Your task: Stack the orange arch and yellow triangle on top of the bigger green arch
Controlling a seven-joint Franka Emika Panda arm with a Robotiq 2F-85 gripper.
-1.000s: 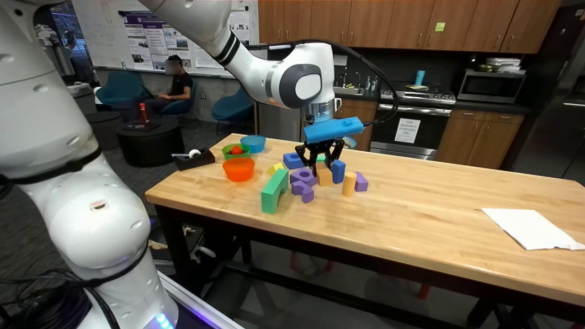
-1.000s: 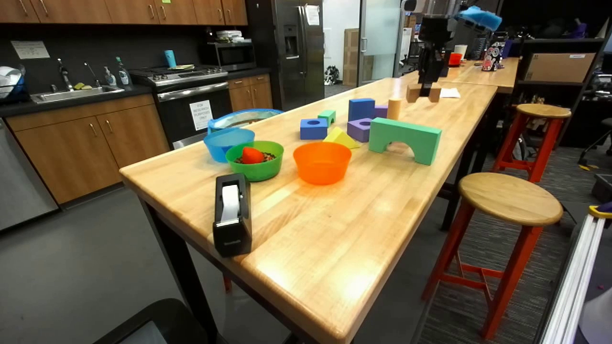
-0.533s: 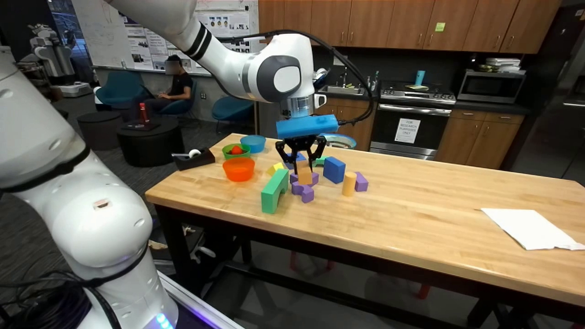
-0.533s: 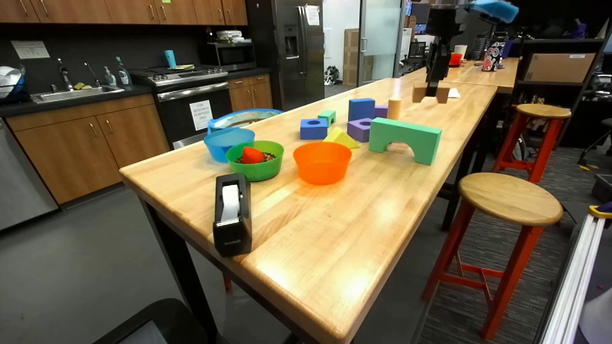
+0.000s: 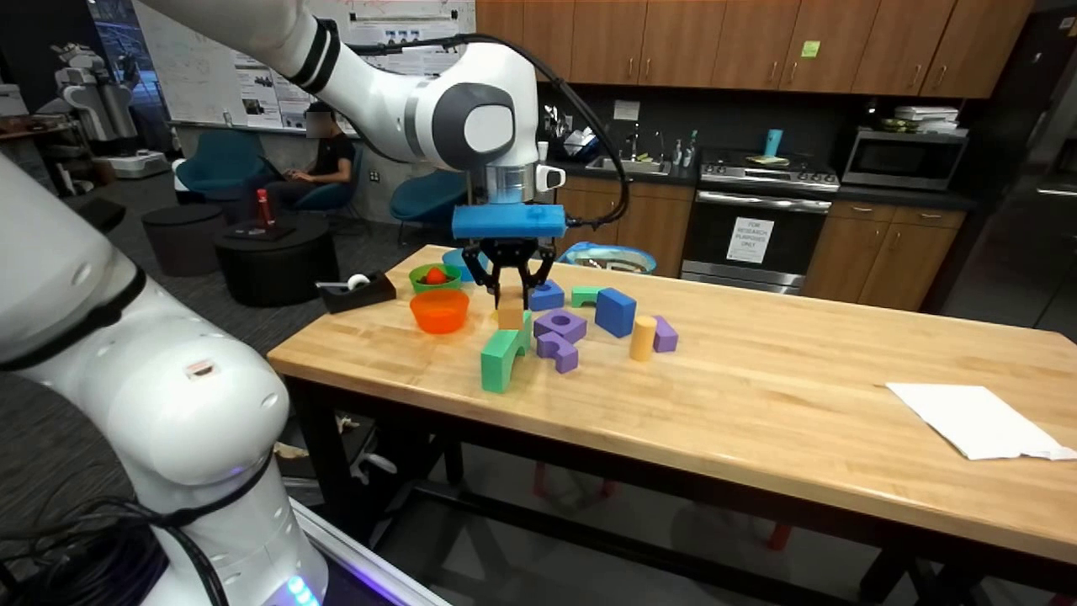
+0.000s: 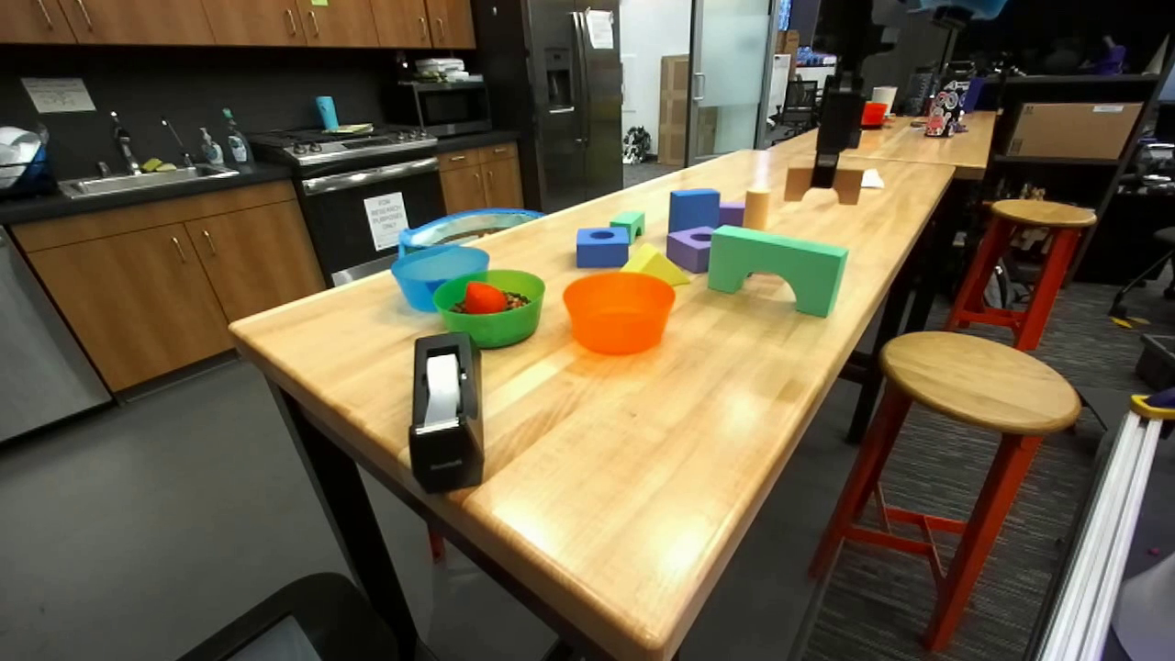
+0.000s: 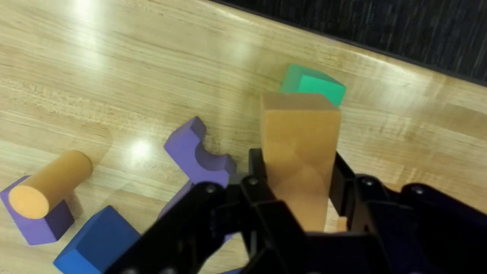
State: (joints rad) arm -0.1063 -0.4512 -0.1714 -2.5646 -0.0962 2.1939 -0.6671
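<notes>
One pickup looks done, the gripper point(image 5: 511, 299) grasping the orange arch point(image 7: 300, 152) aloft; placing it and the yellow triangle point(image 6: 654, 265) on the bigger green arch point(image 6: 780, 254) remains.

- Big arch point(image 6: 780, 257): plain green.
- Held arch point(image 7: 300, 142): orange, with one browner face in the wrist view.
- Triangle point(image 6: 654, 264): bright yellow.
- Cylinder point(image 6: 755, 210): pale orange.
- Small arch point(image 6: 630, 222): green.
- Notched block point(image 7: 186, 156): purple.
- Tall block point(image 6: 694, 211): deep blue.
- Bowls point(image 6: 620, 317): orange, green and blue.
- Dispenser point(image 6: 447, 462): black, with white tape point(image 6: 442, 387).
- Gripper point(image 5: 511, 303): black.
- Wrist cover point(image 5: 509, 221): bright blue.
- Arm point(image 5: 379, 101): white, banded in black.
- Table point(image 7: 95, 110): pale wood, streaked with grain.
</notes>
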